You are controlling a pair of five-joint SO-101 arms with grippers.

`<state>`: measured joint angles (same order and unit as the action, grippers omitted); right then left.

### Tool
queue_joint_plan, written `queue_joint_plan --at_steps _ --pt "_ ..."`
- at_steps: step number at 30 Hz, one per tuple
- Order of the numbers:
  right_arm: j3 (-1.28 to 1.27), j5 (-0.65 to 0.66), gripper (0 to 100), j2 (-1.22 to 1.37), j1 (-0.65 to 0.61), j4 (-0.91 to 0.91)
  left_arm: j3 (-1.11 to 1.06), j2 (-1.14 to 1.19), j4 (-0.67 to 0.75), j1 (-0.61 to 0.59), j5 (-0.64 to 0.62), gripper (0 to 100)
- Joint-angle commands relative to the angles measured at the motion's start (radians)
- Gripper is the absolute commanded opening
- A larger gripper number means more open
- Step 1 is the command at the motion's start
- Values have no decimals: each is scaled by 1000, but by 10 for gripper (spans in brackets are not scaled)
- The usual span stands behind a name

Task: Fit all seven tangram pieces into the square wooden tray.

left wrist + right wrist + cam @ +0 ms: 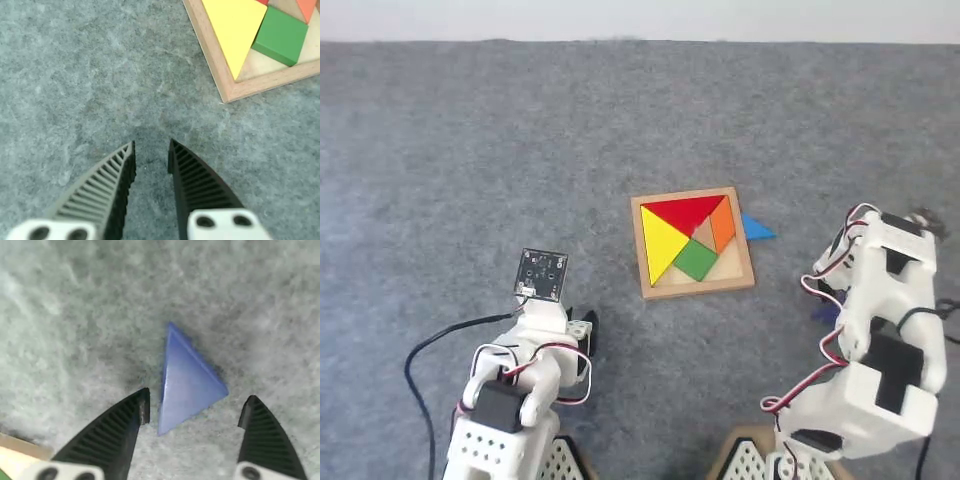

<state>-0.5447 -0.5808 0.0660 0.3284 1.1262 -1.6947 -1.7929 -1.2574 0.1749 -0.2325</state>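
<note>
The square wooden tray (745,272) lies mid-table holding a red triangle (685,211), a yellow triangle (661,243), a green square (696,260) and an orange piece (722,224). A light blue triangle (758,229) rests on the carpet against the tray's right side. A darker blue triangle (187,382) lies flat between the fingers of my open right gripper (197,404), which straddles it without touching; a sliver of it (824,313) peeks out beside the right arm. My left gripper (151,146) hovers narrowly open over bare carpet, short of the tray's near corner (227,92).
Grey carpet covers the whole table. A corner of the tray (17,447) shows close to the right gripper. A black cable (425,345) loops beside the left arm's base. Wide free carpet lies to the left and behind the tray.
</note>
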Motion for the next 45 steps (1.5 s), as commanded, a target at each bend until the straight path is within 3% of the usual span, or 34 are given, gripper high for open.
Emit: queue_joint_plan --at_steps 1,16,20,38,45 --pt "5 -32 297 -41 -12 -1 12 -17 -2 2 -6 105" --pt "6 -77 296 19 -16 -39 12 -17 -2 2 -6 105" --pt "20 -75 296 61 33 -35 12 -17 -2 2 -6 105" --pt "58 44 236 73 51 -33 12 -17 -2 2 -6 105" --pt "58 107 125 73 51 -38 12 -17 -2 2 -6 105"
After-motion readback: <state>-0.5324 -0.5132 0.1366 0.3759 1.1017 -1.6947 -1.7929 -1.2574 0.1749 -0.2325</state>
